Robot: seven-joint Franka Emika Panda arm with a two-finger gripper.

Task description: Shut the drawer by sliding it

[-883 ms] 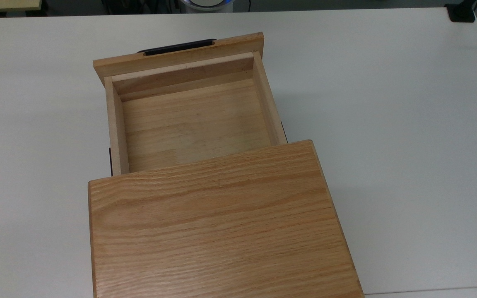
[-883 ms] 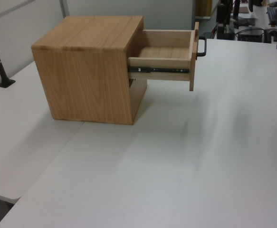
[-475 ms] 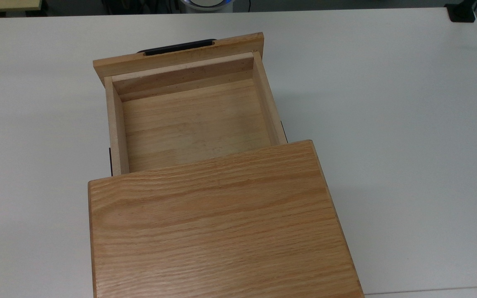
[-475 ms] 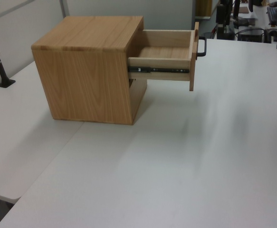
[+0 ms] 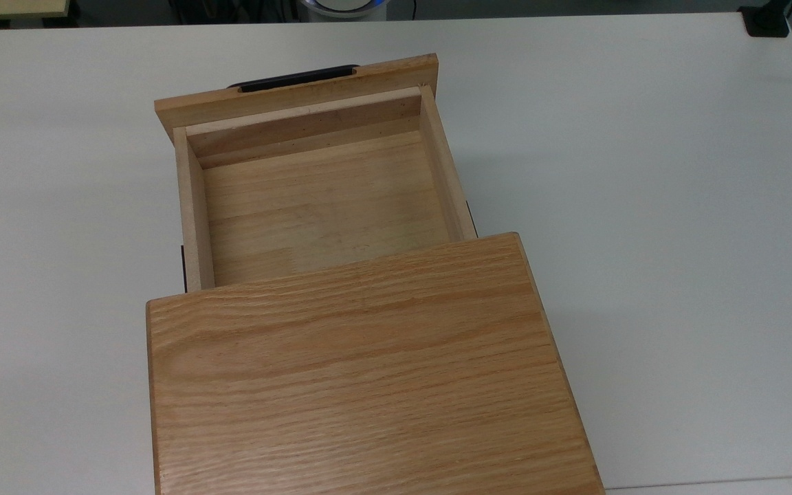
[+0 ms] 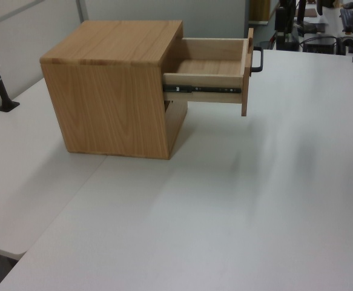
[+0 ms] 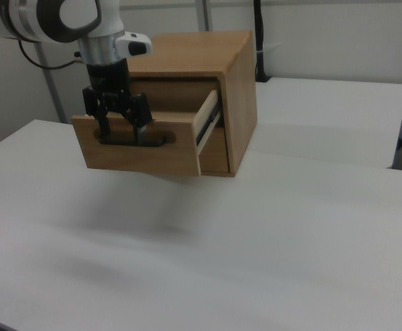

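**Drawer pulled well out, end effector in front of the handle**

On my feeds the drawer (image 5: 320,199) stands far out of the oak cabinet (image 5: 361,371) — in the top view it reaches toward 12 o'clock from the cabinet's broad grained top, its bare wooden floor open to the camera. The wider front panel (image 5: 296,89) closes the far end, and the black bar handle (image 5: 296,78) peeks over that panel's upper edge. In the left view the drawer (image 6: 209,76) juts toward 3 o'clock from the cabinet (image 6: 112,91), hanging clear above the white table (image 6: 224,212), with a dark slide rail (image 6: 203,90) running along its side wall and the handle (image 6: 258,60) sticking off the front.

In the right view I see the arm's end effector (image 7: 121,127) hanging down in front of the front panel (image 7: 138,145), at about 9 o'clock from the cabinet (image 7: 214,89). Its two dark fingers (image 7: 141,123) are spread apart, their tips near the recessed slot where the handle (image 7: 135,141) sits. They hold nothing that I can make out — whether they touch the bar I cannot tell.
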